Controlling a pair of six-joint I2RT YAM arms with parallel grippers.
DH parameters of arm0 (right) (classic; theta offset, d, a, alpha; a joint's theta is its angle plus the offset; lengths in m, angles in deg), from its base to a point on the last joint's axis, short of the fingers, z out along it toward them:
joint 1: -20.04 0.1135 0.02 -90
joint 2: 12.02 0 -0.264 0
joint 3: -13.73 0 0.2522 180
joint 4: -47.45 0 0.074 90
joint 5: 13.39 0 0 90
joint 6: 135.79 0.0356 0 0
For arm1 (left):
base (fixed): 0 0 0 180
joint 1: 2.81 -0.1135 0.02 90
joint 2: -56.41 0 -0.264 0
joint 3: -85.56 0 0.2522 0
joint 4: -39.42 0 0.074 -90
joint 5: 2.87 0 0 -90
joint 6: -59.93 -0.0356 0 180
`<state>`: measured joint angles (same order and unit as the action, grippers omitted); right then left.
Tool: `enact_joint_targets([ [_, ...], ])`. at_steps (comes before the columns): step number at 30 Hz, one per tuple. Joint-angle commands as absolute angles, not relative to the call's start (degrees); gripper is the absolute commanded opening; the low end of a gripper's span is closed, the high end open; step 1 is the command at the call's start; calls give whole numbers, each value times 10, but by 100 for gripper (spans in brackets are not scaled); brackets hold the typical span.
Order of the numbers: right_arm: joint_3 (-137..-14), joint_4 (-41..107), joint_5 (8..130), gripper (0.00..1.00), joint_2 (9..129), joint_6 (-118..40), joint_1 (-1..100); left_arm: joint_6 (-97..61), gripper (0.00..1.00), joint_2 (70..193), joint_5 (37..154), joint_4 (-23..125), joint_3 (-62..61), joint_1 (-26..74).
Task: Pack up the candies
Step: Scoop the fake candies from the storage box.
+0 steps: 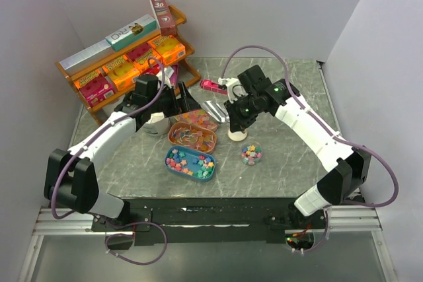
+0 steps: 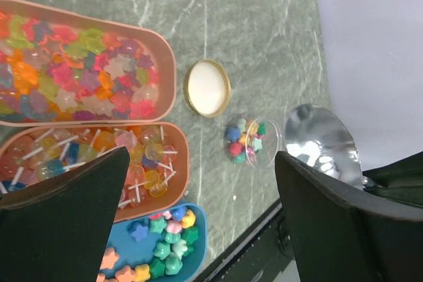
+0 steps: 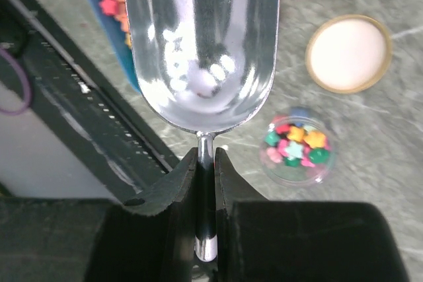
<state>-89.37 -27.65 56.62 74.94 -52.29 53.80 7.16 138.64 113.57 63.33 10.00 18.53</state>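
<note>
A small clear jar [image 1: 251,154] [image 2: 250,142] [image 3: 297,146] holding colourful star candies stands on the marble table. Its white gold-rimmed lid [image 1: 236,135] [image 2: 207,88] [image 3: 348,54] lies beside it. More candies fill a blue tray [image 1: 190,163] [image 2: 195,229], and a pink tray [image 1: 196,119] [image 2: 165,64] holds translucent stars. My right gripper [image 1: 229,113] [image 3: 206,163] is shut on the thin handle of a shiny metal scoop [image 1: 215,109] [image 3: 205,44] [image 2: 324,140], whose bowl looks empty, above the middle of the table. My left gripper [image 1: 184,102] [image 2: 201,163] hangs open over the trays, holding nothing.
An orange tray [image 1: 192,138] [image 2: 182,163] of lollipops sits between the pink and blue trays. A wooden shelf [image 1: 125,57] with orange and pink boxes stands at the back left. A pink box [image 1: 211,86] lies behind the right gripper. The table's black front edge [image 3: 73,97] runs close by.
</note>
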Motion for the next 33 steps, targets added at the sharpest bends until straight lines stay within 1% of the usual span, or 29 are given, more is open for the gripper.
enact_joint_targets([
  [1,-911,-275,641,0,771,-531,555,69,99,1373,1104,604,65,189],
  [5,-923,-287,690,0,805,-522,575,53,99,1373,1092,630,54,189],
  [9,-959,-281,695,0,820,-510,603,32,99,1383,1126,642,54,189],
  [12,-971,-262,694,0,814,-494,614,19,94,1390,1140,656,67,189],
  [13,-973,-259,697,0,810,-492,617,17,89,1389,1141,659,72,189],
  [17,-965,-241,712,0,780,-497,629,-17,86,1367,1122,661,101,189],
  [20,-959,-230,710,0,756,-508,633,-48,82,1364,1131,676,102,189],
  [21,-960,-230,712,0,753,-512,634,-53,79,1366,1147,674,106,189],
  [24,-949,-218,722,0,732,-526,634,-53,74,1371,1160,656,131,189],
  [28,-919,-177,699,0,692,-551,634,-53,70,1388,1161,640,148,189],
  [33,-927,-149,668,0,688,-562,633,-50,68,1415,1162,637,144,189],
])
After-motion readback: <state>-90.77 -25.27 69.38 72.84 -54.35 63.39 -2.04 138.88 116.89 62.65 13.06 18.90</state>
